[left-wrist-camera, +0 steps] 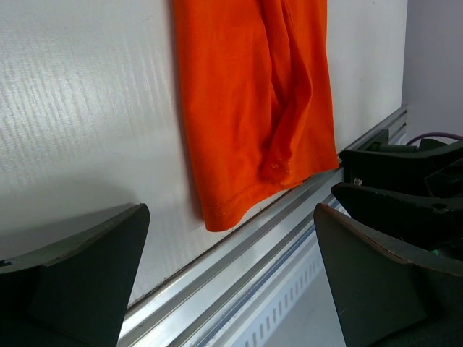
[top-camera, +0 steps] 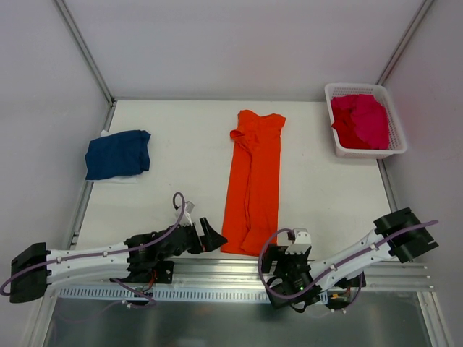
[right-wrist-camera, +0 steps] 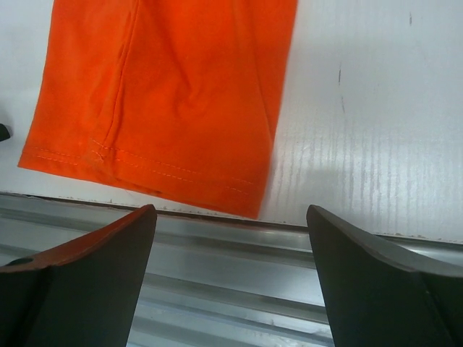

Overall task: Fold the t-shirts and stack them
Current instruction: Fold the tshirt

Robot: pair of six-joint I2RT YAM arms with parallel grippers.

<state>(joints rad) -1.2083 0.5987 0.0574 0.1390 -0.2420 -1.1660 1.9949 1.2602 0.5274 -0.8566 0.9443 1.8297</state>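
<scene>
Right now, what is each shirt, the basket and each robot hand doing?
orange t-shirt: folded into a long strip, lying flat in the middle.
navy t-shirt: folded small, lying at the left.
basket: upright, at the far right corner.
pink t-shirts: crumpled, unfolded, inside the basket.
left gripper: open, empty, by the orange hem.
right gripper: open, empty, by the orange hem.

Bare table (top-camera: pixel 181 130) lies open between the navy shirt (top-camera: pixel 117 154) at left and the long orange shirt (top-camera: pixel 253 184) in the middle. Right of it, room runs to the basket (top-camera: pixel 362 152) (its walls block the far right corner).
</scene>
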